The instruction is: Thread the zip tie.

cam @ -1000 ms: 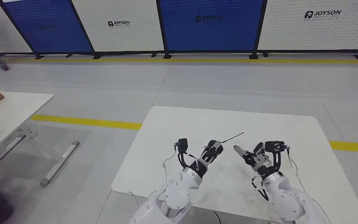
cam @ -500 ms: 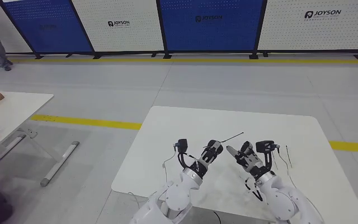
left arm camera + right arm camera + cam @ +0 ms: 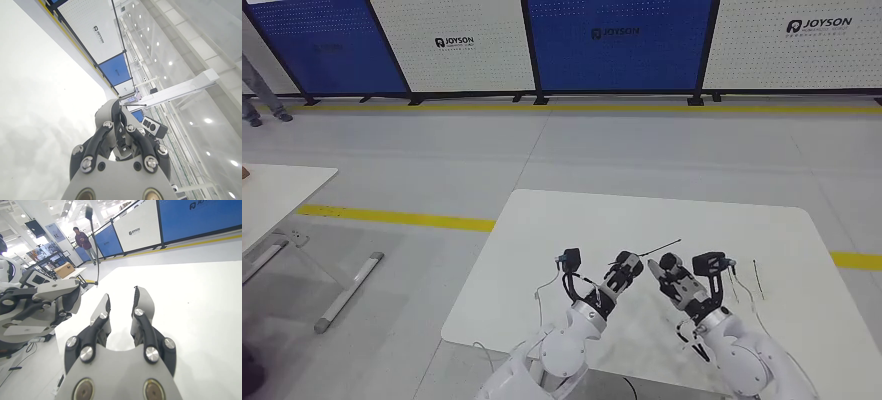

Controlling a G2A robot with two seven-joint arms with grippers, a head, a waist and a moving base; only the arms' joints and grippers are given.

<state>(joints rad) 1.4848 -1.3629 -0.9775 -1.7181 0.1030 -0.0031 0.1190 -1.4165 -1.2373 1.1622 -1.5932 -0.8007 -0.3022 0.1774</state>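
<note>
- The left gripper [image 3: 628, 266] is pressed shut on the zip tie [image 3: 660, 246], which is pinched near one end between the fingertips.
- In the left wrist view the two fingers [image 3: 111, 111] are seen closed together, with the tie [image 3: 135, 104] sticking out past their tips.
- The tie is held in the air above the white table [image 3: 542, 260]. It is angled away from the robot and towards its right side.
- The tie's blocky head [image 3: 88, 211] is at the free end, far from the pinching fingers.
- The right gripper [image 3: 122, 291] is spread open, and nothing is held between its fingers.
- The right gripper is placed just beside the left gripper above the table. It is apart from the tie, and neither finger touches it.
- A thin dark strip [image 3: 758, 278] lies flat on the table on the far side of the right arm, well apart from the held tie.
</note>
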